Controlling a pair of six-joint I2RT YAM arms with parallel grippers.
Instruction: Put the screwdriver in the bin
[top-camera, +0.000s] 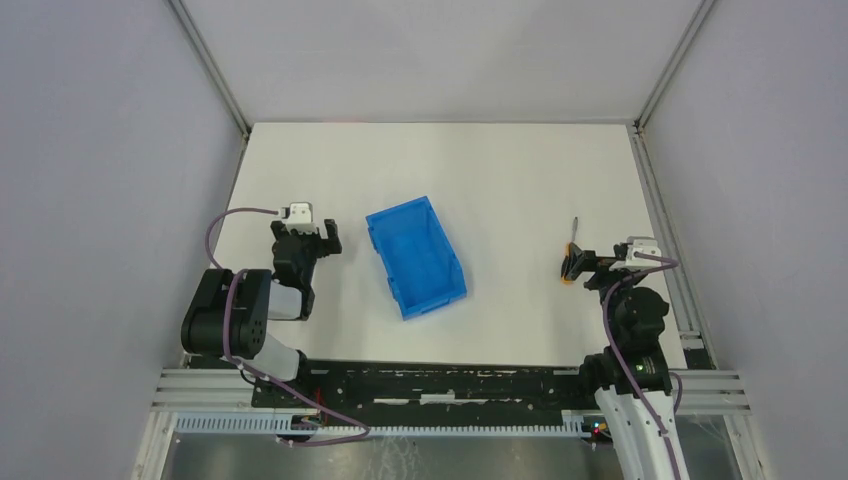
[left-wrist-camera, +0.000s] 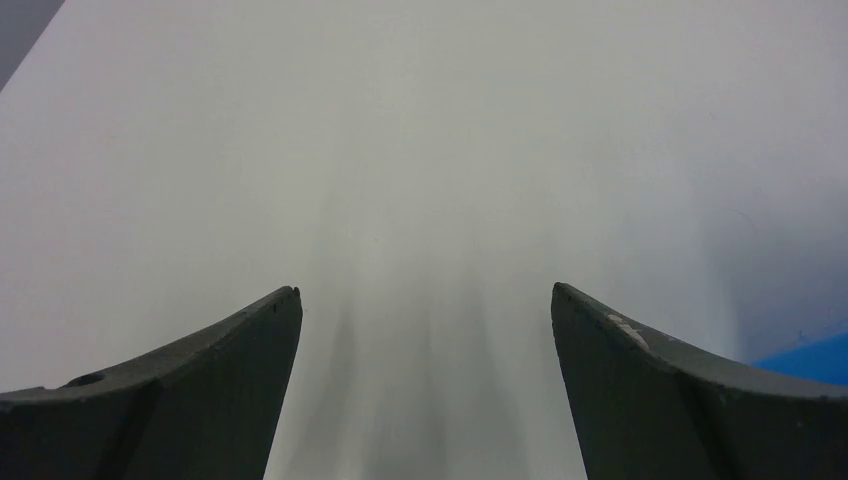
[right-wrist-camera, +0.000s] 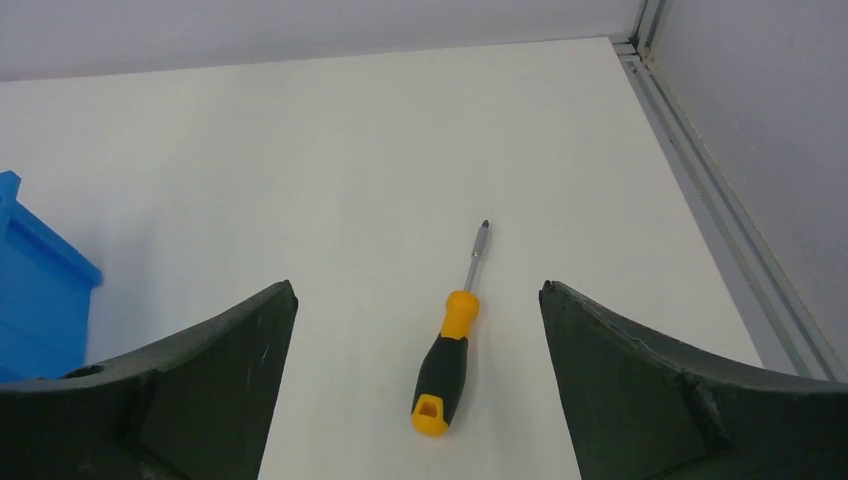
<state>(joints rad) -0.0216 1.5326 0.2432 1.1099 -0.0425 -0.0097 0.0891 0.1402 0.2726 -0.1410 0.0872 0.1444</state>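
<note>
Screwdriver, a small one with a black-and-orange plastic handle and a thin metal shaft (right-wrist-camera: 447, 365), lies flat on the white table (top-camera: 500, 170), and we see it framed between the two dark fingers (right-wrist-camera: 200, 370) of the right gripper (right-wrist-camera: 417, 288). Those fingers stand wide apart, one on either side of the tool, and neither touches it. The handle's orange butt points back toward the wrist camera and the shaft tip points toward the far edge of the table.

From the overhead camera we find this gripper hanging over the handle at the right side of the table, close to the grey side wall, with the shaft showing beyond the fingertips. How high it hangs above the table we cannot tell.

The bright blue rectangular plastic bin (top-camera: 432, 298) sits askew near the middle of the table, well apart from the screwdriver and to its left.

Left of the bin, the left gripper (left-wrist-camera: 425, 288) also holds its fingers wide over the white table, with a sliver of blue at the lower right edge of its wrist view.
</note>
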